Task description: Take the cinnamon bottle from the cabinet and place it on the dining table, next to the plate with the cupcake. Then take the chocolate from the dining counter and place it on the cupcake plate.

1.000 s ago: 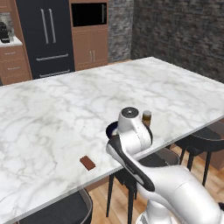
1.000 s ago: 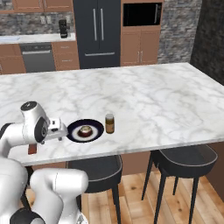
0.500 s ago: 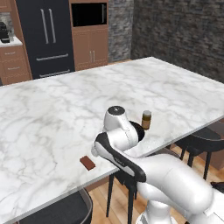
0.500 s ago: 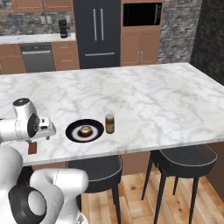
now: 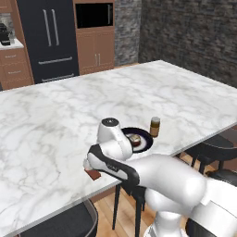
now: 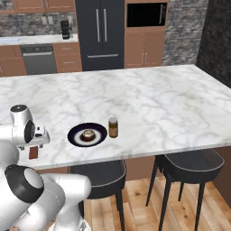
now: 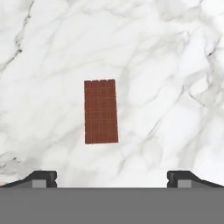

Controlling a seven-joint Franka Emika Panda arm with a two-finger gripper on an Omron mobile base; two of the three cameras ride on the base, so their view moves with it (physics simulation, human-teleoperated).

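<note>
The 2 dark fingertips [image 7: 43, 177] of the two-finger gripper [image 7: 112, 177] are standing spread wide, gripping nothing, hanging above the flat reddish-brown rectangular chocolate bar [image 7: 101, 111]. In the hand view the bar's long axis is running straight away from the fingers, centred between them. It is lying flat on the white grey-veined marble dining table [image 5: 55, 120], near the front edge, left of the round dark navy plate [image 6: 75, 135] carrying the small brown cupcake [image 6: 88, 134]. The brown cinnamon bottle [image 6: 113, 127] is standing upright just beside the plate. A black fridge [image 6: 101, 34] is standing behind.
</note>
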